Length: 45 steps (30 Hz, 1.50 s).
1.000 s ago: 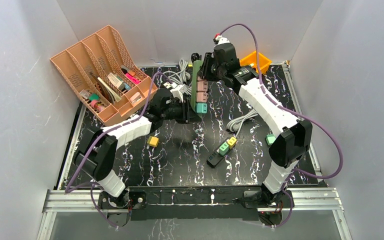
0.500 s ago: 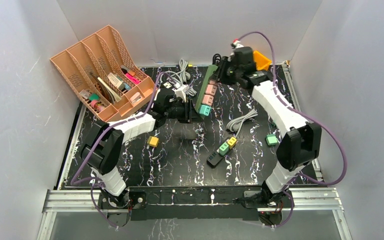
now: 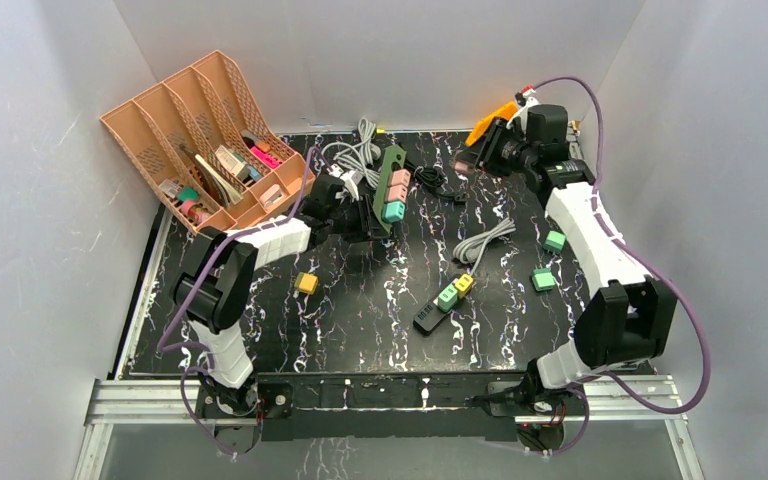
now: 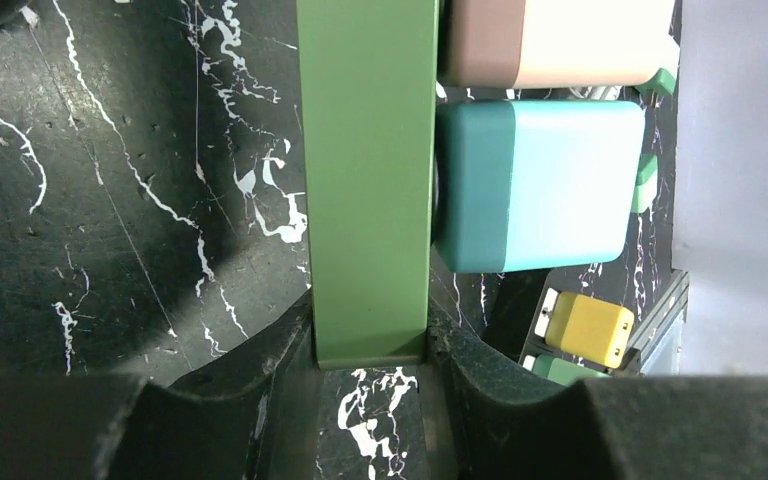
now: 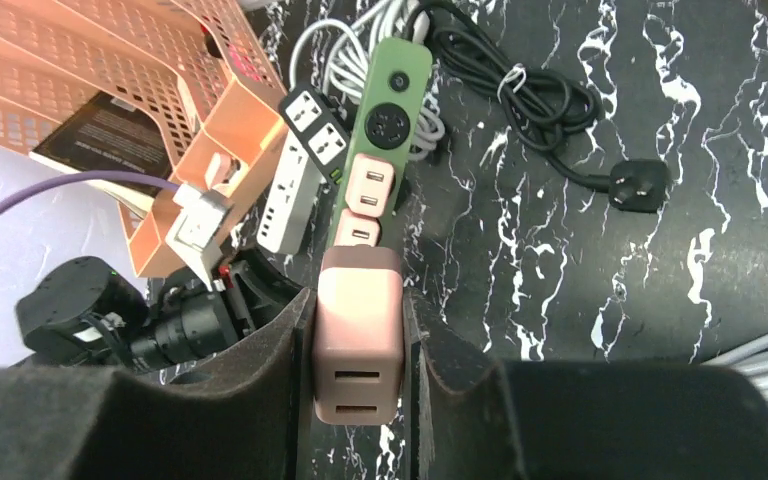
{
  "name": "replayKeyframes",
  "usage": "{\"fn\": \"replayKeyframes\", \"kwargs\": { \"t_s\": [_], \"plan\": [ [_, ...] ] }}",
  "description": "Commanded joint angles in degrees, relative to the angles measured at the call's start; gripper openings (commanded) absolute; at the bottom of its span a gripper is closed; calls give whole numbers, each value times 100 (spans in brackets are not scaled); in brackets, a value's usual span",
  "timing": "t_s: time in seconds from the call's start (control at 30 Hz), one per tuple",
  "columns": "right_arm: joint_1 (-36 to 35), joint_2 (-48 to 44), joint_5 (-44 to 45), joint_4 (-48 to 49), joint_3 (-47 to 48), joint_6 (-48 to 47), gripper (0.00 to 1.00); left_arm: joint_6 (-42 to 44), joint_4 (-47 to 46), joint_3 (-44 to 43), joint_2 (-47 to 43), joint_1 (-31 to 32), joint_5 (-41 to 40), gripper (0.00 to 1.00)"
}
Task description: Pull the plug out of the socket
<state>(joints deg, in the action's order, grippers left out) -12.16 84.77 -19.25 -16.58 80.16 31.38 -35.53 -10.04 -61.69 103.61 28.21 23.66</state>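
Clamping the pink plug (image 5: 358, 330) between right gripper (image 3: 480, 158) jaws, raised at the table's (image 3: 360, 320) 1 o'clock, well apart from the strip (image 3: 391, 160). Pinching the strip's near end in left gripper (image 4: 370, 335) jaws, near the table's middle.

White shells over black joints on the left arm (image 3: 260, 250) and the right arm (image 3: 585, 222), rounded and smooth. Purple cables (image 5: 90, 176) looped loosely along both, base to wrist. Matte black fingers (image 5: 260, 385), flat inside, on left hand (image 4: 370, 345) and right hand (image 5: 358, 335).
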Motion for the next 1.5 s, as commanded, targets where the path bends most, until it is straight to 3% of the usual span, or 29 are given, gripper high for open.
{"fn": "replayKeyframes", "kwargs": {
  "t_s": [0.0,0.23,0.47,0.77,0.83,0.93,1.0,1.17,1.33,1.47],
  "plan": [
    [-370,-108,-540,-64,323,-361,0,127,-174,-473,-309,27,77,0],
    [-1276,-112,248,-340,-624,-1280,0,418,163,-1102,-223,-438,287,0],
    [-2224,663,113,1307,-2039,-290,0,708,694,-1831,59,-918,296,0],
    [-2591,2252,-246,1799,-1465,-9,0,1057,1111,-2171,226,-1053,377,0],
    [-2593,2479,-146,1740,-1310,-25,13,1031,1048,-2086,222,-1100,404,0],
    [-2593,2558,157,1537,-1081,-145,57,1042,1031,-1987,215,-1115,406,0],
    [-2586,2376,520,1413,-968,-260,72,1094,1054,-1954,204,-1116,351,0],
    [-2278,1442,1200,1728,-931,-273,82,1143,1002,-1884,153,-1116,169,0],
    [-719,959,-202,3288,-1348,1329,83,1156,453,-1412,-69,-1115,13,0],
    [-155,1619,-792,3309,-645,2273,81,1244,-630,-580,-547,-1038,-350,0]
  ]
}}
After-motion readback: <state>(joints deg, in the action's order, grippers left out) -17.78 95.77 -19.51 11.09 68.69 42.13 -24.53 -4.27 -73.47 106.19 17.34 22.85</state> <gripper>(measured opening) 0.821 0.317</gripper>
